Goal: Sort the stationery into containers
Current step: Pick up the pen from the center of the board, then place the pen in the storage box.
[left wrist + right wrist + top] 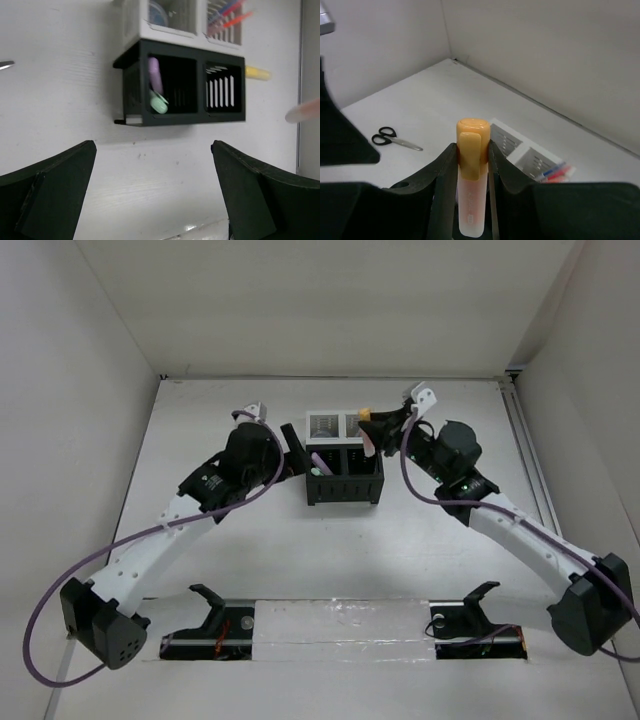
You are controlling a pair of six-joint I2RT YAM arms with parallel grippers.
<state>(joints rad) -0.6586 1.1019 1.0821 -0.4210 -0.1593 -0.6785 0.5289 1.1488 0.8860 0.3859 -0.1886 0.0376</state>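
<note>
Orange marker (470,200): clamped cap-up in the right gripper (471,155), held above the bins (345,502) at their far right corner, apparently for a drop-in. Left gripper (153,146): spread wide, empty, just left of the bins.

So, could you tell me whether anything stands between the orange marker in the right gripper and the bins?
Nothing visible does. The orange marker, shut in the right gripper, hangs in open air near the white bins; the open left gripper stands clear on the cluster's other side.
</note>
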